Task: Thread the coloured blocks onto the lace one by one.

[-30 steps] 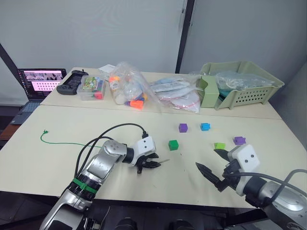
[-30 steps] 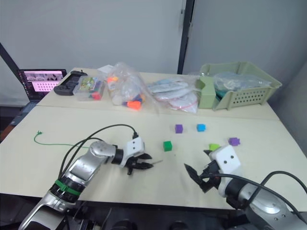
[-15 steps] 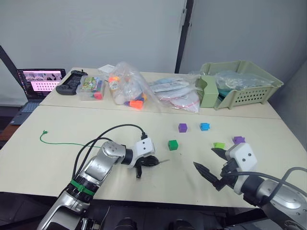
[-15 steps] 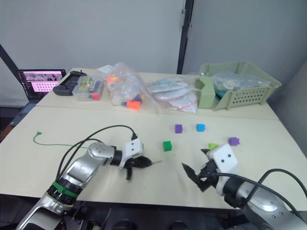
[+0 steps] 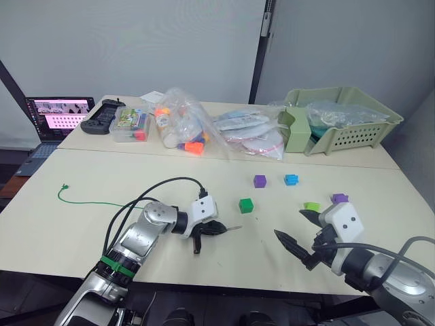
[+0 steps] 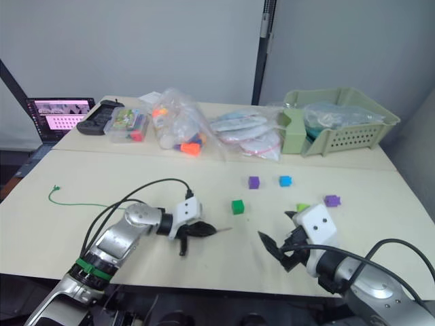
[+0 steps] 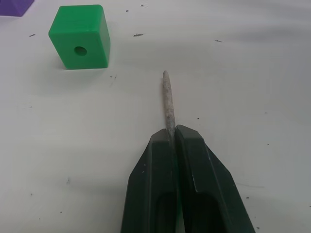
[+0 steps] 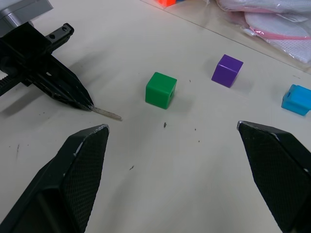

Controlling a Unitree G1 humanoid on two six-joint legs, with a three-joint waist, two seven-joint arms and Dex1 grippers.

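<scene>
My left gripper (image 5: 219,229) lies low on the table, shut on the lace's pale stiff tip (image 7: 168,99), which sticks out toward the dark green block (image 5: 245,205). That block's hole (image 7: 80,49) faces the tip. The thin green lace (image 5: 88,202) trails off to the left to its knotted end (image 5: 62,187). Farther back sit a purple block (image 5: 259,180) and a blue block (image 5: 291,179). A lime block (image 5: 311,206) and a second purple block (image 5: 339,198) lie by my right gripper (image 5: 289,223), which hovers open and holds nothing, to the right of the green block (image 8: 161,90).
A laptop sits beyond the table's left edge; the back table holds a black controller (image 5: 102,117), a clear box (image 5: 131,124), plastic bags (image 5: 183,129) with orange pieces, and a pale green basket (image 5: 340,125). Black cables loop over my left arm.
My left wrist has rolled, and its gripper has closed on the lace tip, aimed at the green block. The right gripper has barely shifted.
</scene>
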